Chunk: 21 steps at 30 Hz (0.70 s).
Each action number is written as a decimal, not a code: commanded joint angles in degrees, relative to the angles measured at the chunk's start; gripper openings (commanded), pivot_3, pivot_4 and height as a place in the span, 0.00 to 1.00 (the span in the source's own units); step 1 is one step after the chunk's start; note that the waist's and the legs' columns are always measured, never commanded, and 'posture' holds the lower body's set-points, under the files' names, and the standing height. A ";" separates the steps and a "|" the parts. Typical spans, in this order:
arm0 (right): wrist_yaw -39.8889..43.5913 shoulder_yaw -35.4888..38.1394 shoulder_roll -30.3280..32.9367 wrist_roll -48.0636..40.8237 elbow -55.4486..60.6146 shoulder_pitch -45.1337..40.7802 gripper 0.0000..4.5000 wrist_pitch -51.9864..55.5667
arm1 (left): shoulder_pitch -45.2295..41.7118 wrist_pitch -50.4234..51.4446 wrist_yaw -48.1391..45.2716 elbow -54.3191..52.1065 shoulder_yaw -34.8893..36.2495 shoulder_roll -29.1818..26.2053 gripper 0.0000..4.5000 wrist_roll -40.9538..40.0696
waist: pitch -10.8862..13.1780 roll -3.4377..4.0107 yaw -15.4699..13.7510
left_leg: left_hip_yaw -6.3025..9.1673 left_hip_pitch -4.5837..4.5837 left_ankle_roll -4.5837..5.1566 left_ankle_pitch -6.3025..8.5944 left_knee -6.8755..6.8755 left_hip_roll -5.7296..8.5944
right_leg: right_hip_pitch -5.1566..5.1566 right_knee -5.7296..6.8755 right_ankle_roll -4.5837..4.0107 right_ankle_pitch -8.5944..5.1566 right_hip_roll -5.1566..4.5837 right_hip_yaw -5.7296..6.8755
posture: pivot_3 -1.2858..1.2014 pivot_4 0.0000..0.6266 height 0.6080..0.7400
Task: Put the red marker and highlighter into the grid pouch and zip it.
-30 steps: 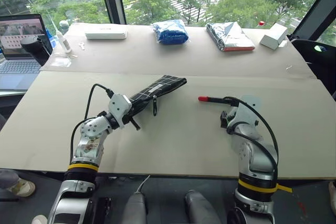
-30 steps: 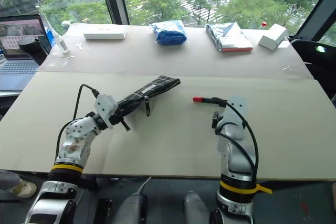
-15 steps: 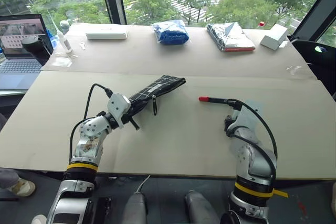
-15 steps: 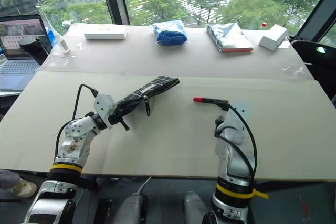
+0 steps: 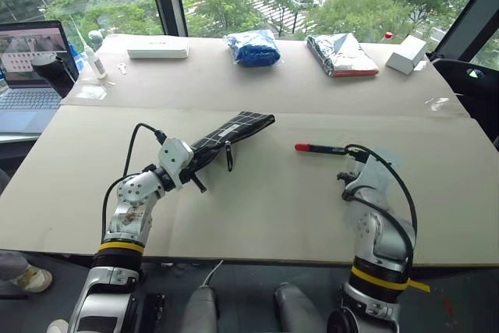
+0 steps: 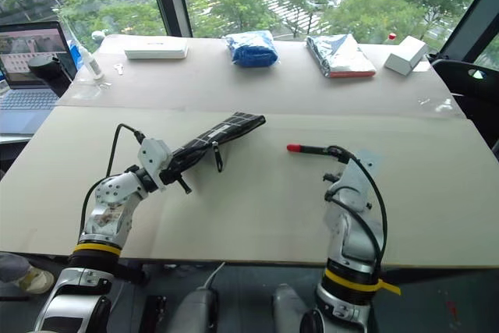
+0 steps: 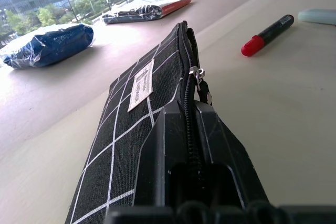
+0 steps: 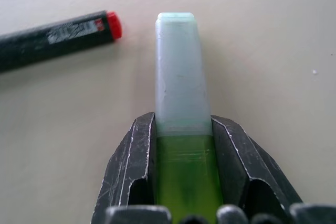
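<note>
The grid pouch (image 5: 234, 132) is held slanted above the table, black with white lines, its label (image 7: 140, 84) facing up and its strap (image 5: 229, 157) hanging off the edge. My left gripper (image 7: 193, 179) is shut on the pouch's near end along the zipper edge. The zipper slider (image 7: 196, 72) sits partway along that edge. The red marker (image 5: 320, 148) lies flat to the right of the pouch, red cap toward it. My right gripper (image 8: 184, 156) is shut on the highlighter (image 8: 178, 77), its pale end sticking out past the fingertips just beside the marker (image 8: 52, 38).
At the back of the table lie a blue bag (image 5: 253, 47), a silver packet (image 5: 341, 54), a small white box (image 5: 407, 54) and a flat white case (image 5: 157, 51). A laptop (image 5: 31, 60) and a black cup (image 5: 53, 72) stand at far left.
My right hand has shifted a little to the right, away from the marker, and rolled. The marker, the pouch and my left arm have stayed put.
</note>
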State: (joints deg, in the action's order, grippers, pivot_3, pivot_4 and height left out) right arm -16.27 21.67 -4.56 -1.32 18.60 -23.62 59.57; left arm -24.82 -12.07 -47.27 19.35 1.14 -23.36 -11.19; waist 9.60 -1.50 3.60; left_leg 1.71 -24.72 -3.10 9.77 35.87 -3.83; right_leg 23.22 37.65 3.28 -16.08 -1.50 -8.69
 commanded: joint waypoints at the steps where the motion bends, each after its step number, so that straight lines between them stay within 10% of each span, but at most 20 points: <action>1: 5.57 0.51 6.91 -1.82 -1.21 -3.84 0.24 -8.83 | -0.89 0.72 -1.59 -3.06 0.78 -0.82 0.00 -2.29 | 0.02 0.03 0.11 | -0.01 -0.02 0.00 0.00 -0.01 0.02 | 0.02 -0.01 0.00 0.00 -0.02 -0.01 | 0.52 0.24 1.00; 9: 46.41 -12.81 34.10 -8.00 -7.69 -4.44 0.24 -33.26 | -0.23 6.31 -7.11 -8.04 2.39 -4.39 0.00 -7.75 | 0.07 0.06 0.73 | -0.02 -0.01 0.01 0.01 -0.19 -0.01 | 0.04 -0.13 0.03 -0.02 0.00 -0.01 | 0.52 0.24 1.00; 21: 72.84 -28.19 46.55 -2.68 -20.03 -6.82 0.24 -60.74 | 0.22 8.90 -8.25 -9.64 4.61 -7.47 0.00 -9.60 | 0.19 0.03 0.37 | -0.02 -0.04 0.02 0.01 -0.04 0.02 | -0.08 -0.32 0.11 -0.06 -0.04 0.01 | 0.52 0.24 1.00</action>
State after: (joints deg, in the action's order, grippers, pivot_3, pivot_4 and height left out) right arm 55.31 -4.88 42.72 -5.02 -1.08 -28.15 2.71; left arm -24.55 -3.06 -55.38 12.07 5.17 -30.71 -19.81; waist 9.80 -1.47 3.96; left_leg 1.69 -24.75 -3.08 9.78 35.81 -3.82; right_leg 23.15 37.32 3.39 -16.13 -1.53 -8.68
